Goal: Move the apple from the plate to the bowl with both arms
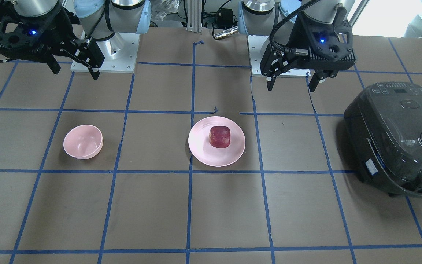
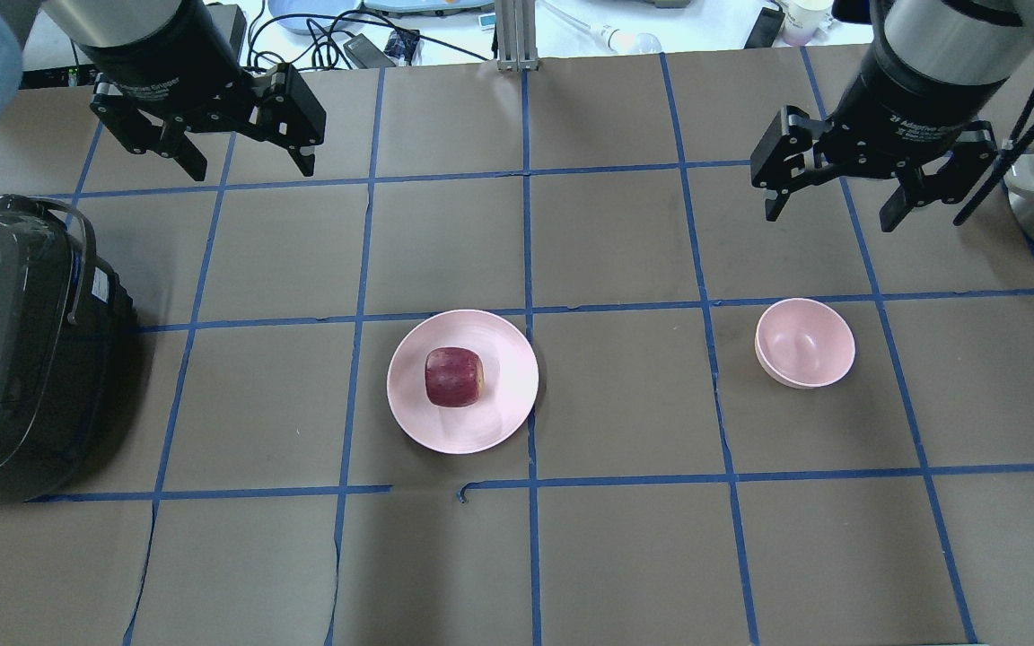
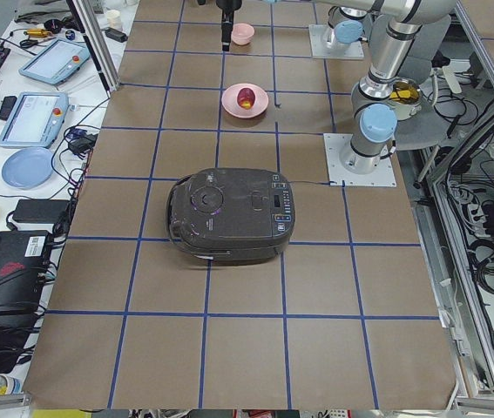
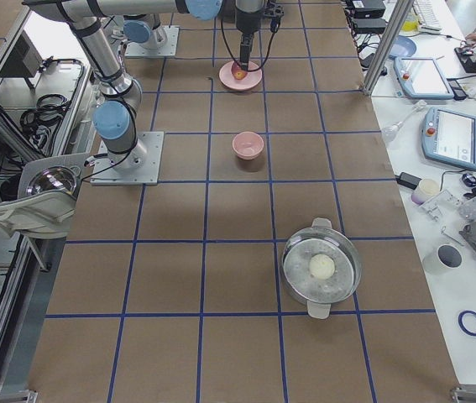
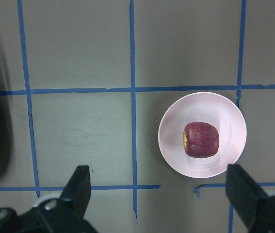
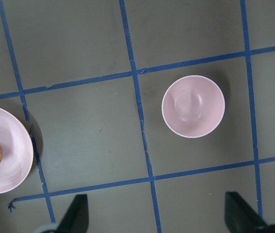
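The dark-red apple (image 1: 220, 136) lies on the wide pale-pink plate (image 1: 203, 146) near the table's middle; both also show in the overhead view, the apple (image 2: 454, 377) on the plate (image 2: 503, 395). The small deep pink bowl (image 1: 82, 142) stands empty and apart, on my right side (image 2: 804, 344). My left gripper (image 2: 251, 170) is open and empty, high above the table behind the plate; its wrist view shows the apple (image 5: 202, 140). My right gripper (image 2: 829, 220) is open and empty, high behind the bowl (image 6: 193, 106).
A dark rice cooker (image 2: 5, 341) stands at the table's left end, beside the plate's side. A steel pot (image 4: 321, 267) holding a white round thing stands at the right end. Blue tape lines grid the brown table.
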You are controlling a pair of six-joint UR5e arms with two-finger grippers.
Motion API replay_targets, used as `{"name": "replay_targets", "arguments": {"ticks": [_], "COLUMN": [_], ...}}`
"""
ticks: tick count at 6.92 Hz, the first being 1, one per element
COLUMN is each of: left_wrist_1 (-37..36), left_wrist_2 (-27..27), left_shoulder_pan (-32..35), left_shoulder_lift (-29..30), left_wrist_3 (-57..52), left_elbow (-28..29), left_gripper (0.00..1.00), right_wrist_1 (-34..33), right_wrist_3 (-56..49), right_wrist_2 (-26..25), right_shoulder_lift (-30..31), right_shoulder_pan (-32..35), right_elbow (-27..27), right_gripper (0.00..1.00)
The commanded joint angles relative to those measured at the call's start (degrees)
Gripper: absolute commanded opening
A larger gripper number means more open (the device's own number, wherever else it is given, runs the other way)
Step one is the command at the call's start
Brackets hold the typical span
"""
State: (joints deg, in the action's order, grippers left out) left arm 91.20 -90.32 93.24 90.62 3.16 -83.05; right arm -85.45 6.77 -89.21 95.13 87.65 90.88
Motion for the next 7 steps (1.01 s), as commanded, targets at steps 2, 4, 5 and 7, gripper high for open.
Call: {"name": "replay_targets", "arguments": {"ticks": [2,4,5,7], "left_wrist_1": [0.1,0.3,0.3,0.4], "left_wrist_2": [-0.1,-0.1,-0.1,-0.1], "left_shoulder_pan": [0.0,0.0,0.0,0.0], "left_shoulder_lift": [-0.2,-0.3,-0.3,-0.3], "left_wrist_3": [0.1,0.1,0.1,0.1], "left_elbow": [0.0,0.0,0.0,0.0], "left_gripper": [1.00,1.00,1.00,1.00], "right_wrist_1": [0.1,0.4,0.6,0.7], "right_wrist_3": [0.1,0.2,0.1,0.2], "right_wrist_2": [-0.1,-0.1,-0.1,-0.2], "right_shoulder_lift": [0.0,-0.2,-0.2,-0.1], "right_shoulder_pan": [-0.1,-0.3,-0.3,-0.1], "right_elbow": [0.1,0.3,0.3,0.3], "right_gripper": [1.00,1.00,1.00,1.00]}}
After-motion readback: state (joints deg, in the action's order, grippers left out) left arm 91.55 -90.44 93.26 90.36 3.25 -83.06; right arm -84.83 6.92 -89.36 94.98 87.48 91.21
